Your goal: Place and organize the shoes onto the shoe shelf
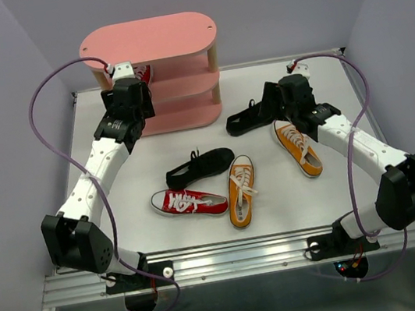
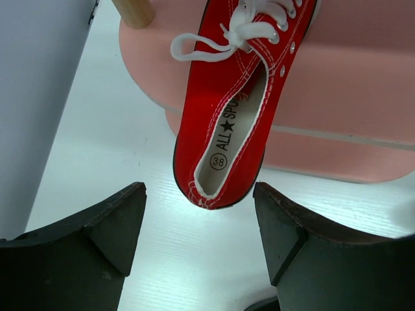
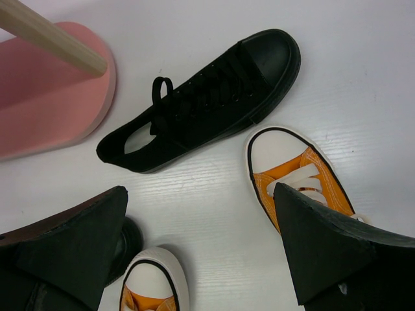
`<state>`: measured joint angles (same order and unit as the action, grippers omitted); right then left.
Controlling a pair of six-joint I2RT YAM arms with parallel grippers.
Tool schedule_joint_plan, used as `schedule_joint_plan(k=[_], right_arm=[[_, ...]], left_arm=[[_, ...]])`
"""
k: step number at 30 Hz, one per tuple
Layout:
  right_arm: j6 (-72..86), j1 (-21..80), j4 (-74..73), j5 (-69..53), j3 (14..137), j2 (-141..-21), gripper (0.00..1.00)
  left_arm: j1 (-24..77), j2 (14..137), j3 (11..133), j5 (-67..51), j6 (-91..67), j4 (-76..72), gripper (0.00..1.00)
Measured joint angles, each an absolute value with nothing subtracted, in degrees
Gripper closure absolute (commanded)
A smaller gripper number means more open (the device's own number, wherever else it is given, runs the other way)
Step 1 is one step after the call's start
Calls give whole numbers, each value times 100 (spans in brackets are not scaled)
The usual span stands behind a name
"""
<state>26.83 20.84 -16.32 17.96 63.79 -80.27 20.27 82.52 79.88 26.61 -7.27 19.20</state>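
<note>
The pink shoe shelf [image 1: 146, 43] stands at the back left. One red shoe [image 2: 233, 110] lies on its middle board [image 2: 337, 84] near the left end, with its heel over the front edge, seen also as the red shoe [image 1: 144, 75]. My left gripper [image 2: 200, 220] is open just behind that heel and touches nothing; from above the left gripper [image 1: 131, 79] is at the shelf's left end. My right gripper [image 3: 201, 240] hangs open over bare table. A black shoe [image 3: 207, 97] lies ahead of it, and an orange shoe [image 3: 292, 175] is by its right finger.
On the table lie a second black shoe [image 1: 199, 168], a second red shoe [image 1: 189, 202] and two orange shoes [image 1: 241, 190] [image 1: 299, 147]. A wooden post [image 3: 52, 35] and the shelf's bottom board [image 3: 52, 97] are left of the right gripper. Walls close in left and right.
</note>
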Motion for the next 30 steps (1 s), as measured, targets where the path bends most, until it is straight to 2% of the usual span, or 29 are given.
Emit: schedule_joint_plan(k=[2, 5, 9, 13, 14, 17, 18, 19, 30], right_arm=[[2683, 2084, -1632, 1796, 6379, -8027, 0], [2683, 2084, -1629, 1796, 6379, -8027, 0], [2685, 2084, -1632, 1796, 6379, -8027, 0], [2700, 2084, -1632, 1796, 6379, -8027, 0], [2703, 2084, -1632, 1796, 6379, -8027, 0], [2705, 2084, -1632, 1796, 6379, -8027, 0], [2709, 2084, -1632, 1796, 6379, -8027, 0], [2724, 2084, -1632, 1796, 6379, -8027, 0], [2742, 2084, -1638, 1793, 6379, -8027, 0]], left_arm=[[1973, 8254, 7811, 2587, -762, 1756, 25], [1935, 8256, 7673, 2506, -784, 1647, 33], [1911, 8265, 7649, 2418, -799, 1433, 39], [1900, 8281, 7649, 2386, -799, 1295, 41], [1900, 8287, 7649, 2379, -801, 1271, 50], [1896, 8311, 7649, 2359, -797, 1219, 67], [1896, 8322, 7649, 2362, -803, 1216, 85], [1894, 8342, 7649, 2355, -786, 1201, 99], [1907, 8506, 7815, 2362, -784, 1201, 100]])
